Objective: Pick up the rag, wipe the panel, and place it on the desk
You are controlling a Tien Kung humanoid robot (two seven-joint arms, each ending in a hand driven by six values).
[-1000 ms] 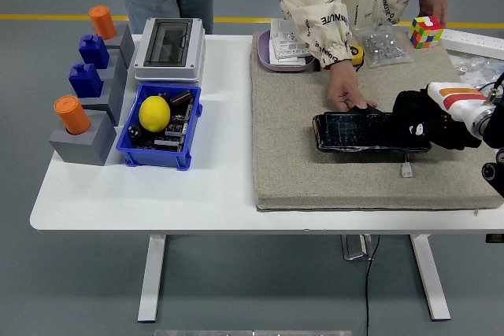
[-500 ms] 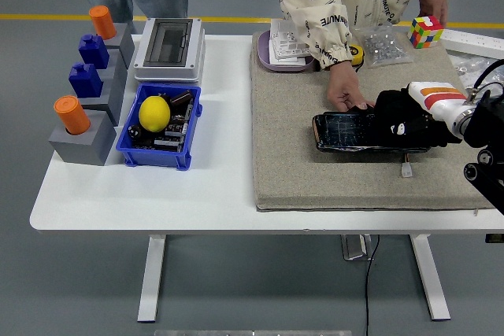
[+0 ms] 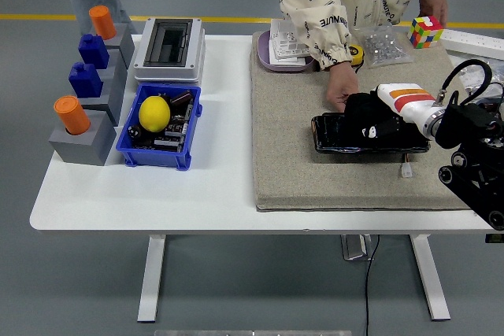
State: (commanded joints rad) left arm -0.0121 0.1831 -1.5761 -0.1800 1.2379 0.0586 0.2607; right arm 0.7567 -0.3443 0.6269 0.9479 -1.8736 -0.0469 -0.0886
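Observation:
A dark glossy panel (image 3: pixel 335 138) lies on a beige mat (image 3: pixel 315 179) on the right half of the white table. My right hand (image 3: pixel 402 102), white with orange stripes, comes in from the right and is shut on a black rag (image 3: pixel 368 121), pressing it on the panel's middle. A person's hand (image 3: pixel 342 88) rests at the panel's far edge, next to the rag. My left arm is out of view.
A blue bin (image 3: pixel 130 145) with a lemon (image 3: pixel 154 112), a grey electrical box (image 3: pixel 168 49) and grey blocks with orange and blue pieces (image 3: pixel 83 127) stand at the left. A purple tray (image 3: pixel 264 59), a bag of screws (image 3: pixel 382 43) and a colour cube (image 3: pixel 426 31) lie at the back. A small white part (image 3: pixel 407 171) lies on the mat.
My right hand has slid the rag leftward along the panel, from its right end to its middle. The person's hand stays at the panel's far edge. Another person at the back left has walked left.

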